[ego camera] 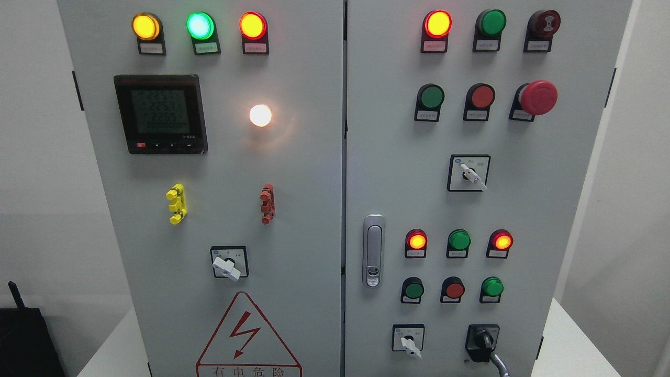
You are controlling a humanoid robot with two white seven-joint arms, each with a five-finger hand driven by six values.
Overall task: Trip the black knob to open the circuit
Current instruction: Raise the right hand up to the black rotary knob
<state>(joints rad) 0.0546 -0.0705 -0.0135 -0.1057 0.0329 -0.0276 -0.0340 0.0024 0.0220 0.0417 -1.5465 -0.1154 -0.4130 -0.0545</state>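
Observation:
The black knob sits on a black square base at the lower right of the right cabinet door, its handle pointing down and slightly right. Its shiny curved handle reaches toward the bottom edge. Neither of my hands shows in the head view.
White rotary switches sit on the panels. A red mushroom emergency button is at upper right. Several lit and unlit lamps and pushbuttons cover both doors. A silver door latch is left of the lower lamps. A digital meter is on the left door.

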